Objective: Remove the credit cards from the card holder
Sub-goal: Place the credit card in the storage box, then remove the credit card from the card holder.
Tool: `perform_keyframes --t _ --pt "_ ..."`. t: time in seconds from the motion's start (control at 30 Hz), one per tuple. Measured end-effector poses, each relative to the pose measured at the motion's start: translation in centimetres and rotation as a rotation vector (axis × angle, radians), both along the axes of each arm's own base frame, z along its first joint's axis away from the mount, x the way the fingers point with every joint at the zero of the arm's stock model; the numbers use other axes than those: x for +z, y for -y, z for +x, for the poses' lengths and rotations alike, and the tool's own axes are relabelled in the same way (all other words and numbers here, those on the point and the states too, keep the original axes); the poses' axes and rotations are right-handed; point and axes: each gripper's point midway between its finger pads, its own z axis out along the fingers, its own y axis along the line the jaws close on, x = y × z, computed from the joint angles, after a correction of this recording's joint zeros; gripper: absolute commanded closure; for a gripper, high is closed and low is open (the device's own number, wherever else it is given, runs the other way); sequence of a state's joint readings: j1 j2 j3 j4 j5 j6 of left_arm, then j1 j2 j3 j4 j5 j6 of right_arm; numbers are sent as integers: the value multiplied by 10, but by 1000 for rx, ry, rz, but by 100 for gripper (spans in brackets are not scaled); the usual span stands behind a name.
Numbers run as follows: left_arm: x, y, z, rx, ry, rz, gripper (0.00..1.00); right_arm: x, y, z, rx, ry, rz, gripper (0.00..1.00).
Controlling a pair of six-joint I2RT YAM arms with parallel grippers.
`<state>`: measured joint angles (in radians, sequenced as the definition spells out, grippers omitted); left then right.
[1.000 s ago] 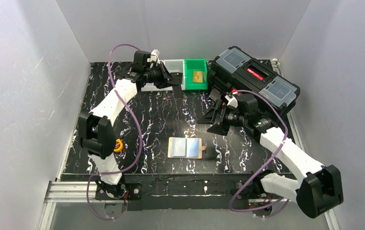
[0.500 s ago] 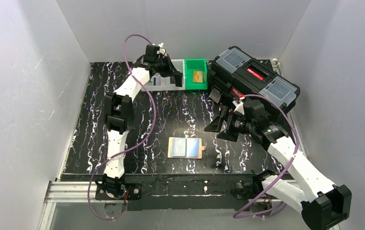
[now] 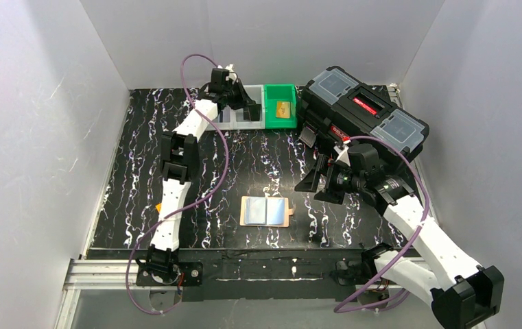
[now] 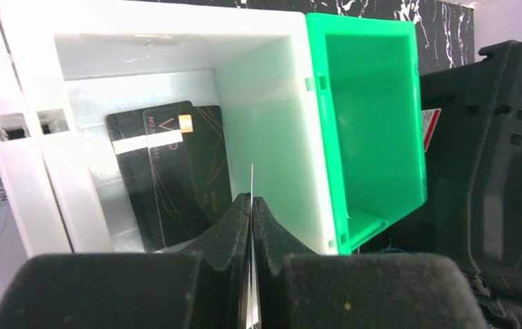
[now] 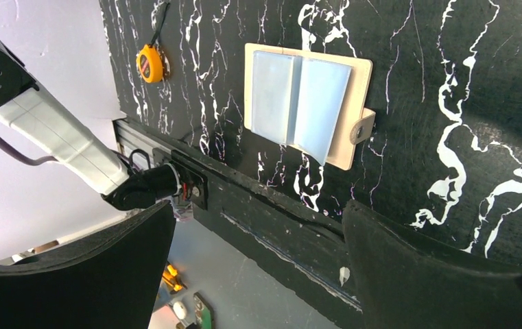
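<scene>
My left gripper [image 4: 252,205] hangs over the white bin [image 4: 265,123], which stands touching the left wall of the green bin [image 4: 368,103]. Its jaws are pressed tight on a thin card [image 4: 252,175]. I see it edge-on from the wrist, but the top view shows its black face. Two black cards [image 4: 189,171] already lie on the white bin's floor, left of my fingertips.

I judge this to be the drop-off step: one card is out and waiting to be let go. The next move calls for parting these jaws while the card is inside the white walls, not over the divider shared with the green bin.

The card holder [image 5: 359,82] lies open and flat on the tabletop [image 3: 244,164], well apart from the green bin and nearer my bases. Both halves show pale blue faces. I cannot tell whether those are cards or lining.

A tan-gold card [image 3: 284,109] lies inside the green bin.

My right gripper [image 5: 258,219] is spread wide and holds nothing. It hovers above the tabletop, right of the green bin and nearer to me. If a card is left, this gripper must come down and get a finger under its edge.

The toolbox [image 3: 364,113] sits just right of the green bin.
</scene>
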<state>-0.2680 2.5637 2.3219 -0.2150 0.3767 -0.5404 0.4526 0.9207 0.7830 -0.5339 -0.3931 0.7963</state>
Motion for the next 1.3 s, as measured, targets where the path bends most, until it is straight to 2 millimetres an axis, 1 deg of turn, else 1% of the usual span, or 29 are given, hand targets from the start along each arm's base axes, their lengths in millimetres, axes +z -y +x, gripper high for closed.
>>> perform_keyframes --t 0.07,0.1,0.23,0.37,0.43,0.53,0.57,0.6,0.67,0.77,0.87,0.93,1.0,1.07,1.2,1.27,1.3 --pt "-6 -2 3 5 -3 -1 100 -1 0 1 3 1 -7 2" --pt "-9 -2 4 6 -7 0 97 -2 0 2 5 0 -9 2" --pt "-9 -3 9 13 0 -8 62 -5 -1 3 8 -11 -17 2" --pt "0 -2 14 13 20 -25 49 -7 -1 4 8 -19 -22 2" --pt "4 -1 15 13 28 -29 45 -8 -1 4 8 -21 -22 2" --pt "6 0 15 9 33 -32 43 -8 -1 4 8 -22 -23 2" --pt "6 0 15 9 34 -32 41 -8 -1 4 8 -21 -23 2" --pt "8 -1 16 9 38 -32 39 -7 -1 4 8 -20 -22 2" --pt "15 -1 16 9 48 -34 37 -6 -1 5 8 -17 -21 2" --pt "33 -1 15 8 74 -40 36 -3 -2 5 9 -9 -19 1" --pt "53 -3 10 8 93 -46 34 -4 -1 6 9 -8 -25 2" --pt "66 -5 0 8 94 -49 32 -6 -2 8 8 -16 -32 2" --pt "79 -9 -17 9 82 -51 30 -9 -1 9 5 -23 -40 2" --pt "91 -14 -39 11 66 -52 29 -13 -1 10 1 -31 -53 2" --pt "111 -29 -98 18 24 -51 29 -22 -3 11 4 -48 -81 2" --pt "117 -36 -133 16 1 -43 28 -26 -6 10 11 -57 -94 2" --pt "119 -38 -147 15 -8 -40 28 -28 -8 10 16 -60 -102 2"
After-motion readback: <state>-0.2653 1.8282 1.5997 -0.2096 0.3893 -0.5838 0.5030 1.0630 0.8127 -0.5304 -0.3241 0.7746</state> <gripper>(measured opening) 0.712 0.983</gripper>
